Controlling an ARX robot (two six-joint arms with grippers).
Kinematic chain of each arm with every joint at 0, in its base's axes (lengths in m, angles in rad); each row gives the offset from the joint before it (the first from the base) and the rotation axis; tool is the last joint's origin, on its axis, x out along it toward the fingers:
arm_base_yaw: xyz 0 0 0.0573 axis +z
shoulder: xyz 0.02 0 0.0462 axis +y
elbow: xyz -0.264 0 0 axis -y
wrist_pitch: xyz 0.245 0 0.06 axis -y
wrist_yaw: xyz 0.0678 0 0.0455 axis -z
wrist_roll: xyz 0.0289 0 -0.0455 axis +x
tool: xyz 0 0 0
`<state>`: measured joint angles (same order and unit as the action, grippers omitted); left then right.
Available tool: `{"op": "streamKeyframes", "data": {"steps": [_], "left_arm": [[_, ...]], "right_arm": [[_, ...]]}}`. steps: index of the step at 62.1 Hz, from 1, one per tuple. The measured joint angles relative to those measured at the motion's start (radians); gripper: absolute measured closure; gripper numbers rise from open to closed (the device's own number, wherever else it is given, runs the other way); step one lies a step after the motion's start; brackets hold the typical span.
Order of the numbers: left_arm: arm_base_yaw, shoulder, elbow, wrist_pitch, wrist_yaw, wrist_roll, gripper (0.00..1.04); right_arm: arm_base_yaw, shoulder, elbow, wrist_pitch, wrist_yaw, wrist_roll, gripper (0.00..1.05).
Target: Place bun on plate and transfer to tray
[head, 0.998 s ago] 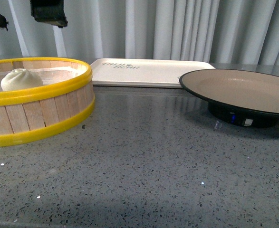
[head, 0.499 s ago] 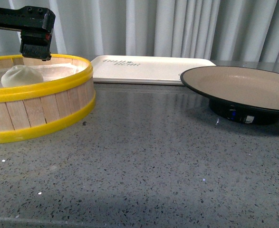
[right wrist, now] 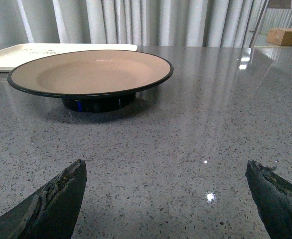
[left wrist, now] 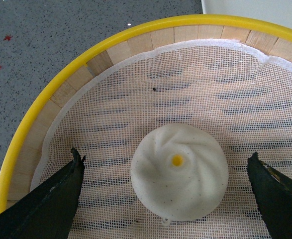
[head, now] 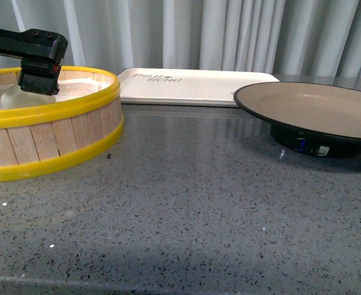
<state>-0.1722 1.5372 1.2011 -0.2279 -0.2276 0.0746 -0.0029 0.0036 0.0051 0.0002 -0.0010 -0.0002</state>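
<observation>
The white pleated bun (left wrist: 179, 172) lies on the mesh liner inside the yellow-rimmed steamer basket (head: 57, 132). My left gripper (left wrist: 164, 157) is open and straddles it, one black finger (left wrist: 56, 199) on each side with clear gaps. From the front, that gripper (head: 8, 81) hangs low over the basket and hides part of the bun (head: 9, 97). The tan plate (head: 315, 107) with its black rim stands to the right, and the cream tray (head: 192, 86) lies behind. My right gripper (right wrist: 165, 169) is open above bare counter, short of the plate (right wrist: 91, 72).
Grey speckled counter (head: 186, 209) runs between basket and plate. Pale curtains close off the back. The tray (right wrist: 16, 55) shows beyond the plate in the right wrist view. A cardboard box (right wrist: 285, 36) sits far off on the counter.
My left gripper has come down from above the basket to bun level inside its rim, now covering part of the bun in the front view. Plate and tray have not moved.
</observation>
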Motion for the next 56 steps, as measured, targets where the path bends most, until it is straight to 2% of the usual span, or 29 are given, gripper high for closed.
{"op": "streamKeyframes", "data": {"steps": [6,9,36,43,46,56], "left_arm": [[-0.002,0.002,0.0,0.0,0.002,0.001,0.07],[-0.003,0.002,0.0,0.0,0.003,0.001,0.13],[-0.006,0.007,-0.009,-0.002,0.027,-0.005,0.77],[-0.006,0.007,-0.01,-0.002,0.029,-0.005,0.96],[-0.006,0.007,-0.01,-0.002,0.03,-0.005,1.01],[-0.006,0.007,-0.008,-0.002,0.038,-0.008,1.01]], "right_arm": [[0.0,0.0,0.0,0.0,0.0,0.0,0.08],[0.0,0.0,0.0,0.0,0.0,0.0,0.08],[0.0,0.0,0.0,0.0,0.0,0.0,0.08],[0.0,0.0,0.0,0.0,0.0,0.0,0.08],[0.0,0.0,0.0,0.0,0.0,0.0,0.08],[0.0,0.0,0.0,0.0,0.0,0.0,0.08]]}}
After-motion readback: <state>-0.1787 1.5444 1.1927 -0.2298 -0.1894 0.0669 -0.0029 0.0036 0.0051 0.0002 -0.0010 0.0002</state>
